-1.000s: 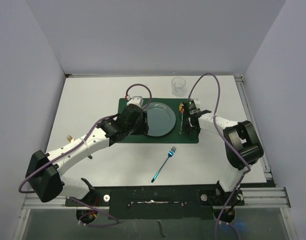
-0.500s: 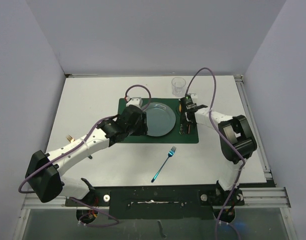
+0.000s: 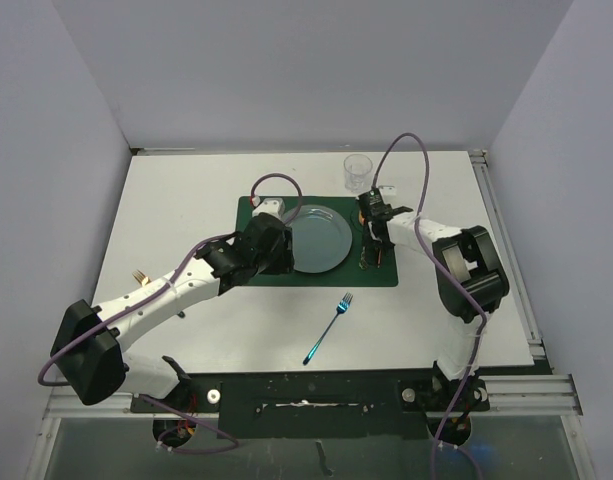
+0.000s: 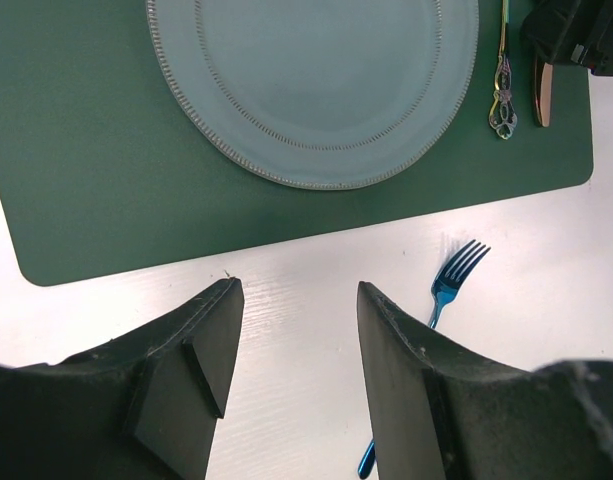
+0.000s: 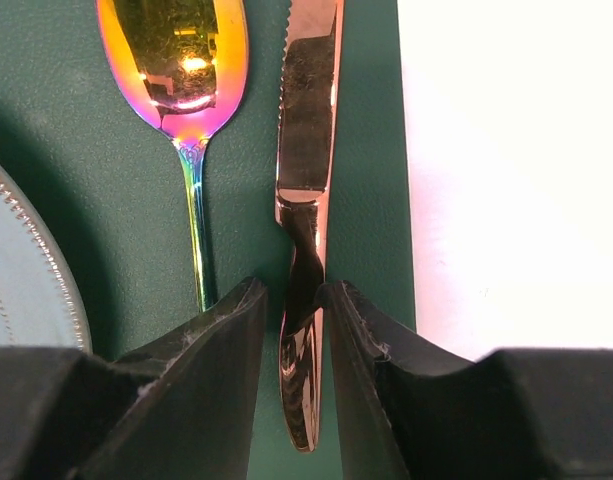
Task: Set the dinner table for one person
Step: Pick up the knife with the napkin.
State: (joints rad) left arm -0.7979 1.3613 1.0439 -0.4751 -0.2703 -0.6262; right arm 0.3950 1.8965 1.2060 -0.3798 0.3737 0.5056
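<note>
On the placemat's (image 3: 256, 215) right strip, your right gripper (image 5: 294, 290) has shifted toward the far edge, fingers part open around the knife (image 5: 308, 120) handle beside the spoon (image 5: 174, 60), so the knife looks placed. Your left gripper (image 4: 296, 300) hangs wide and empty. The fork (image 4: 456, 272) lies unplaced on the dinner table (image 3: 186, 200).

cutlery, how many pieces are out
4: spoon and knife side by side on the placemat right of the plate, blue fork on the table, gold fork by the left arm.
</note>
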